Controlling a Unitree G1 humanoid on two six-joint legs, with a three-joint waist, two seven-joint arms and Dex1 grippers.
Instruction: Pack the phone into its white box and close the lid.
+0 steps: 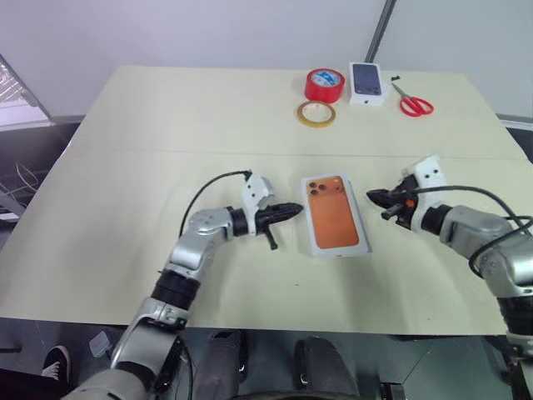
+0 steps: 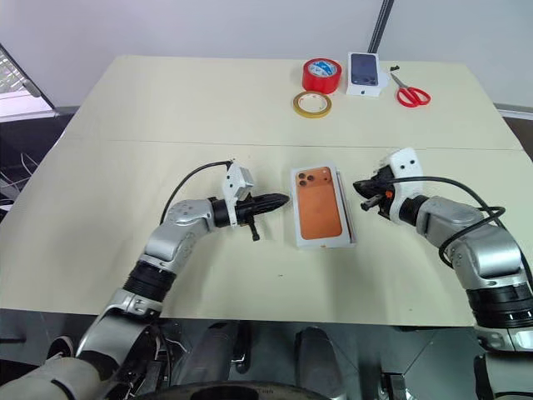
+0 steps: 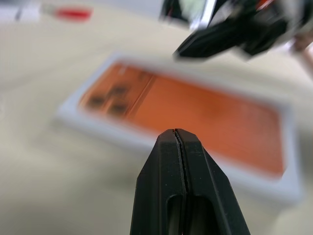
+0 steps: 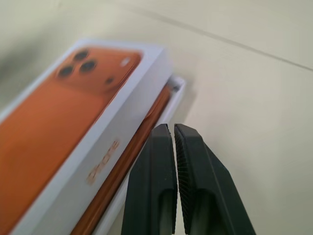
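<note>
The lid (image 1: 335, 218), white-walled with an orange phone picture printed on top, lies on the white box (image 4: 179, 89) at the table's middle. It sits slightly askew, and the box's rim shows along its right side. Under the lid's raised wall runs a copper-orange edge, which looks like the phone (image 4: 159, 110). My left gripper (image 1: 296, 210) is shut and empty, its tip pointing at the lid's left side a short gap away. My right gripper (image 1: 375, 197) is also shut and empty, just right of the box's far corner.
At the table's far side lie a red tape roll (image 1: 324, 84), a yellow tape ring (image 1: 316, 113), a small white box with a dark phone picture (image 1: 367, 82) and red scissors (image 1: 412, 104).
</note>
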